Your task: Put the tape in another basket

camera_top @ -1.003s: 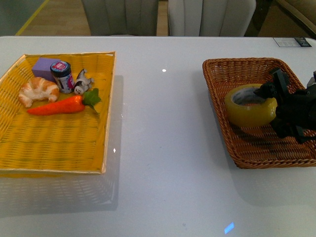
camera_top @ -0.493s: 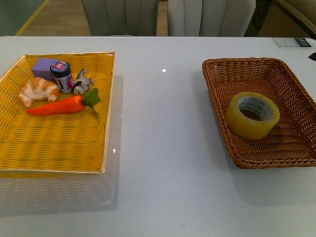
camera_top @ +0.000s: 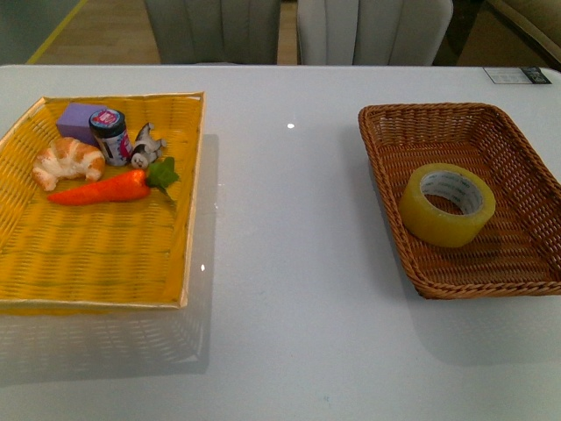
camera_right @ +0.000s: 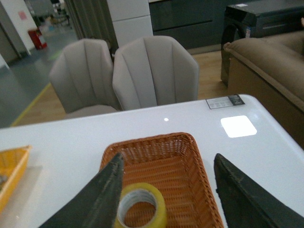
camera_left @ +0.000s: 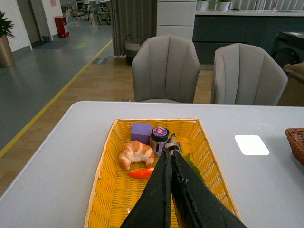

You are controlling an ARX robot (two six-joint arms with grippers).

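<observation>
The tape [camera_top: 448, 203], a yellowish roll with a white core, lies flat inside the dark brown wicker basket [camera_top: 386, 149] at the right of the table. It also shows in the right wrist view [camera_right: 140, 209], in the basket [camera_right: 190, 156]. My right gripper [camera_right: 168, 164] is open and empty, held well above the basket, its fingers [camera_right: 102, 194] apart either side of it. My left gripper [camera_left: 170, 153] is shut and empty, above the yellow tray [camera_left: 107, 171]. Neither gripper shows in the front view.
The bright yellow flat tray [camera_top: 105, 254] at the left holds a croissant [camera_top: 67, 160], a carrot [camera_top: 105, 189], a purple block [camera_top: 81, 118], a small jar [camera_top: 110, 136] and a little figure [camera_top: 147, 146]. Two grey chairs [camera_top: 289, 31] stand behind the table's far edge.
Two seconds ago my right gripper was down in the basket beside the tape. It has since lifted out of the front view, leaving the tape lying in the basket.
</observation>
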